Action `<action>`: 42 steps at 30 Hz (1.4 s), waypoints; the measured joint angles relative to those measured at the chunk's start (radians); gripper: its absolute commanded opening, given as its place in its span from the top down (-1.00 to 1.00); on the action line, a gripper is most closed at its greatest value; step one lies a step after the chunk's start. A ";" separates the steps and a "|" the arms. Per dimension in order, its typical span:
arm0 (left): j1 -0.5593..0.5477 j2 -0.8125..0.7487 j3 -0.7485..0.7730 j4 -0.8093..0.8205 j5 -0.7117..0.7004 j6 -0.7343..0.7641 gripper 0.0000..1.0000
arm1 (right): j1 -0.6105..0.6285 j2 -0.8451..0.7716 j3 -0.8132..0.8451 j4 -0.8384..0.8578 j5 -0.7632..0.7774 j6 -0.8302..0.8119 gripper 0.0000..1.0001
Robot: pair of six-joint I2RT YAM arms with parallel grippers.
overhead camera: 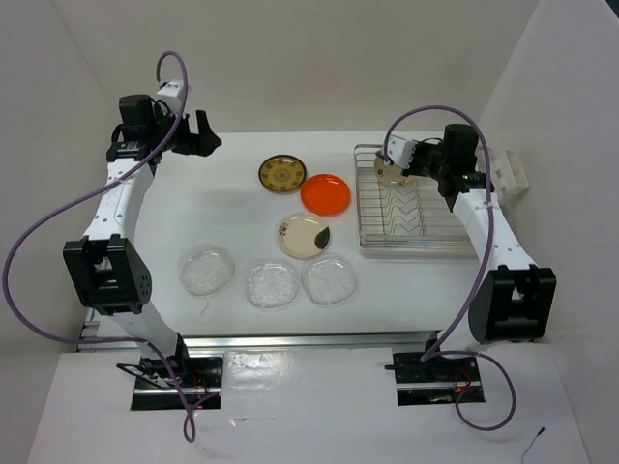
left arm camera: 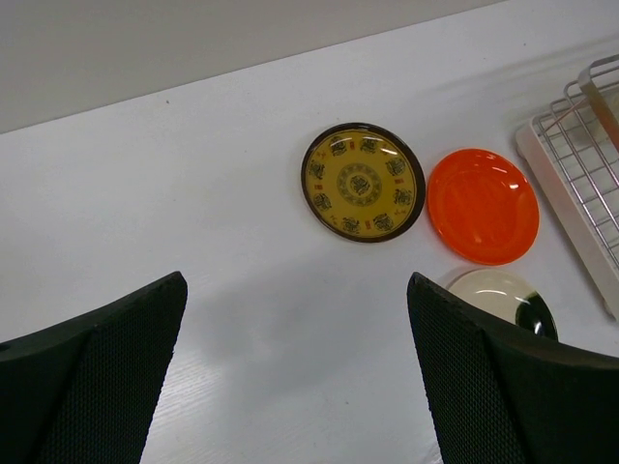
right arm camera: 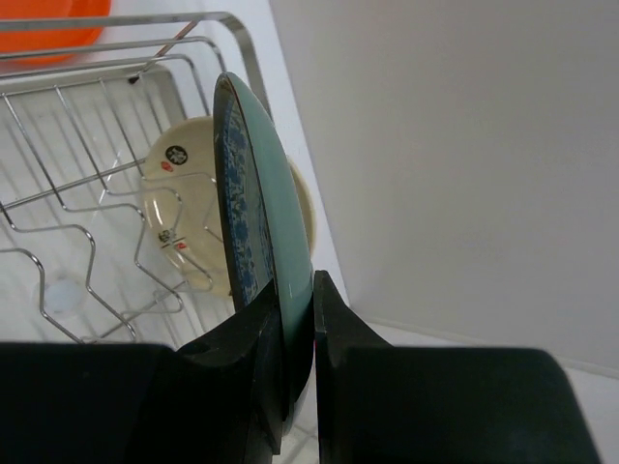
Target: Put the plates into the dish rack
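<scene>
My right gripper (right arm camera: 300, 319) is shut on the rim of the teal patterned plate (right arm camera: 256, 213) and holds it edge-on, upright over the far end of the dish rack (right arm camera: 58, 193). The tan plate (right arm camera: 179, 227) stands in the rack just behind it. In the top view the right gripper (overhead camera: 423, 160) is above the rack's (overhead camera: 416, 246) far left part. My left gripper (left arm camera: 295, 290) is open and empty, high at the far left (overhead camera: 198, 135). The brown and gold plate (overhead camera: 282, 174), orange plate (overhead camera: 325, 194), cream plate with dark patch (overhead camera: 304, 236) and three clear glass plates (overhead camera: 272, 284) lie flat on the table.
White walls close in the back and both sides. A white block (overhead camera: 510, 172) sits right of the rack against the wall. The rack rests on a white tray (left arm camera: 530, 147). The glass plates lie in a row near the front, the leftmost one (overhead camera: 206, 271) by my left arm.
</scene>
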 measured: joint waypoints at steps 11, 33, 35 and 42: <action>0.002 0.064 0.000 0.003 -0.018 0.000 -1.00 | 0.000 0.122 0.034 -0.013 0.005 -0.050 1.00; -0.011 0.194 -0.036 0.135 -0.049 -0.175 -1.00 | 0.001 0.231 0.056 0.006 0.016 0.020 -0.35; -0.030 0.233 -0.038 0.167 -0.068 -0.213 -1.00 | 0.001 0.231 0.063 0.013 0.001 0.113 -0.42; -0.140 0.360 -0.056 0.306 -0.128 -0.369 -0.97 | 0.001 0.167 0.066 0.123 -0.128 0.578 -0.42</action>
